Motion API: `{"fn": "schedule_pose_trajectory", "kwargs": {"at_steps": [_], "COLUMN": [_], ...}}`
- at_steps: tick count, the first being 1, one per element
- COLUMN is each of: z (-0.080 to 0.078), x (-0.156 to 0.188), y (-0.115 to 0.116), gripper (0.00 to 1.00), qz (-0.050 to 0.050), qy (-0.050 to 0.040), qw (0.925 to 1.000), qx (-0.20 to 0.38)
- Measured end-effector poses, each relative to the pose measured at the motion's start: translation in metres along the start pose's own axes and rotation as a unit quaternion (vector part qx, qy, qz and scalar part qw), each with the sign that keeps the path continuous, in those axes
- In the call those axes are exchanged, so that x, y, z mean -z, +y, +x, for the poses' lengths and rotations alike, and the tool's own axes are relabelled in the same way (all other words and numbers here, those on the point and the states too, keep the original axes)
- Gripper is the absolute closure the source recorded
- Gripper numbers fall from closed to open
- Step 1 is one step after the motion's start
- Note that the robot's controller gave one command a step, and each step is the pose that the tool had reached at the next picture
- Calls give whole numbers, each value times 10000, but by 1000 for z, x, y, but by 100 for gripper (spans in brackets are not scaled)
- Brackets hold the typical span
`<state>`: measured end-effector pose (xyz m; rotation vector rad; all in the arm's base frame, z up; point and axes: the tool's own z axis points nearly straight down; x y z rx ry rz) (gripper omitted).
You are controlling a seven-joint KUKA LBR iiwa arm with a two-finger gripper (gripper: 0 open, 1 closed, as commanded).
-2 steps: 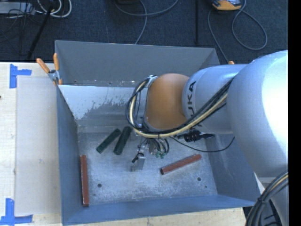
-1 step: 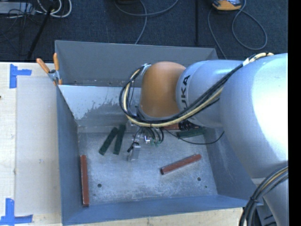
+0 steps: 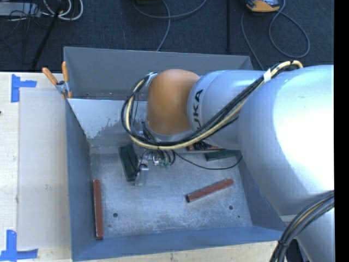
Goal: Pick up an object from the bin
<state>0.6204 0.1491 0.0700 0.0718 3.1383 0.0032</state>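
The thing nearest the gripper is a dark bar (image 3: 128, 164), long and flat. You will find it a little left of the middle of the frame, on the floor of the grey bin (image 3: 163, 243). It lies tilted, with its top end leaning toward the upper left. The gripper (image 3: 140, 173) is low in the bin, just beside the bar's right edge and very near its lower end. You cannot tell from here if they touch. You also cannot tell if the gripper is wide or narrow, because the parts above it hide most of it. Nothing can be seen held in it.

Right above the gripper sits the round orange cover (image 3: 166, 102) on the robot's wrist. Black and yellow cables (image 3: 130, 121) loop round its left side. The big grey arm (image 3: 283, 124) comes in from the right of the frame and covers the upper right part of the bin.

Look further out and you see three more things. A dark green bar (image 3: 222, 156) peeks out from under the arm, right of the middle. A brown stick (image 3: 210, 190) lies tilted on the floor at the lower right, well apart from the gripper. Another brown stick (image 3: 97, 209) lies straight up and down along the left wall, at the lower left.
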Motion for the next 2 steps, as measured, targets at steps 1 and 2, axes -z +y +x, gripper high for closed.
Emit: {"fn": "schedule_pose_trajectory", "kwargs": {"at_steps": [1, 2], "z": [0, 43], "x": [0, 138], "y": [-2, 37], "gripper": [100, 100], "qz": [8, -7], "qy": [10, -21], "qw": [10000, 10000], "qx": [-23, 17]}}
